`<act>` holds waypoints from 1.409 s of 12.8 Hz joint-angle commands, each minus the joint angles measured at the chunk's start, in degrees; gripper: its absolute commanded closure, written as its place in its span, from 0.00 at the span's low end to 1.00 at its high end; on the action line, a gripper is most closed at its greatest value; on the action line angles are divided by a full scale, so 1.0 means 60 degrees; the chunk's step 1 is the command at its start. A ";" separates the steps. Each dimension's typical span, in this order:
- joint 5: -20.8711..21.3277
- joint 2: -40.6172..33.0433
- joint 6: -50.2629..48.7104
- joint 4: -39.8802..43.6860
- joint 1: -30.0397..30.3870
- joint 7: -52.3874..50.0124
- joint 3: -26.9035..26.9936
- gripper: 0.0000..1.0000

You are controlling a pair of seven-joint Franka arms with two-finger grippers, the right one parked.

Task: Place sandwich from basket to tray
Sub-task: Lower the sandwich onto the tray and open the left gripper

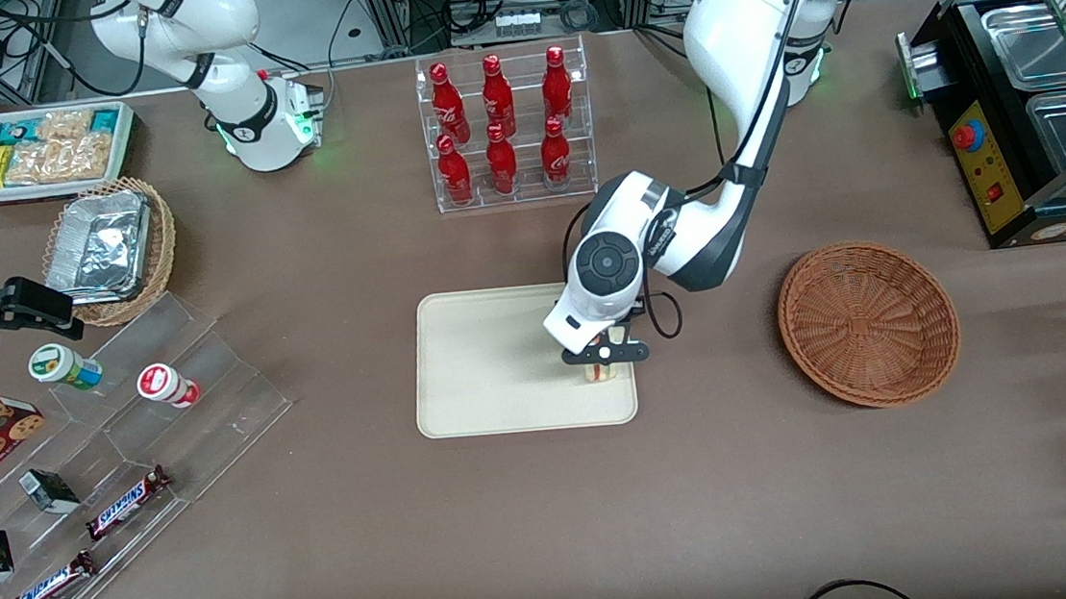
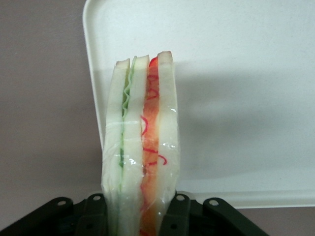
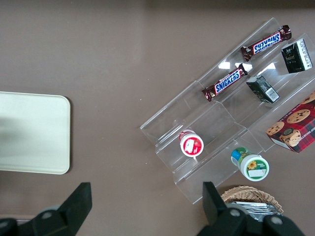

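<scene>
My left gripper (image 1: 603, 355) is shut on the sandwich (image 1: 601, 371), a wrapped white-bread wedge with green and red filling. It holds it over the corner of the cream tray (image 1: 490, 361) that lies toward the basket and nearest the front camera. In the left wrist view the sandwich (image 2: 142, 147) stands between the black fingers (image 2: 177, 216), with the tray (image 2: 236, 73) under it. I cannot tell whether the sandwich touches the tray. The reddish-brown wicker basket (image 1: 868, 322) sits empty, toward the working arm's end of the table.
A clear rack of red bottles (image 1: 504, 128) stands farther from the front camera than the tray. A tan wicker basket with a foil container (image 1: 109, 248), a white bin of snacks (image 1: 52, 149) and a clear stepped shelf with snacks (image 1: 104, 472) lie toward the parked arm's end.
</scene>
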 commanded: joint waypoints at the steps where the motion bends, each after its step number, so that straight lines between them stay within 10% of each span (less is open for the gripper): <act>1: -0.0165 0.0588 0.0247 0.0798 -0.0015 0.0124 0.0000 0.63; 13: -0.0121 0.1248 0.0555 0.1035 -0.0191 0.0094 -0.0015 0.55; 18: -0.0078 0.0710 0.0191 0.1035 -0.0089 0.0021 0.0058 0.00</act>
